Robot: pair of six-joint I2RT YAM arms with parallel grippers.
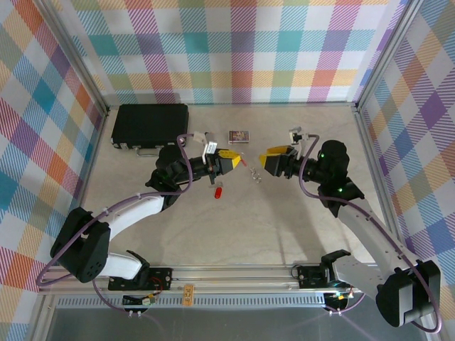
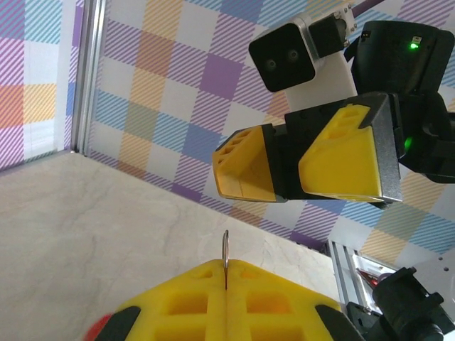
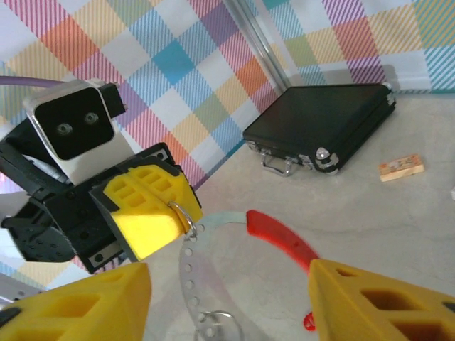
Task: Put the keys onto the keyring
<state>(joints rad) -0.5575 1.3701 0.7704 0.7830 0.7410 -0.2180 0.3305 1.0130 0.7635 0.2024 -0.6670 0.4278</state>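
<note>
My left gripper (image 1: pixel 233 162) is shut on a small metal loop (image 3: pixel 181 212) whose thin edge pokes up between its yellow pads (image 2: pixel 225 257). From that loop hangs the keyring (image 3: pixel 186 270), a pale perforated ring with a red arc-shaped sleeve (image 3: pixel 283 234); a second small loop (image 3: pixel 217 323) sits at its lower end. My right gripper (image 3: pixel 229 273) faces the left one at close range, open, with its yellow fingers on either side of the keyring and not touching it. One red-headed key (image 1: pixel 218 192) lies on the table below the grippers.
A black case (image 1: pixel 151 126) lies at the back left, with its latches showing in the right wrist view (image 3: pixel 320 124). A small printed card (image 1: pixel 239 135) sits at the back centre. Checked walls and aluminium rails (image 1: pixel 370 142) enclose the table.
</note>
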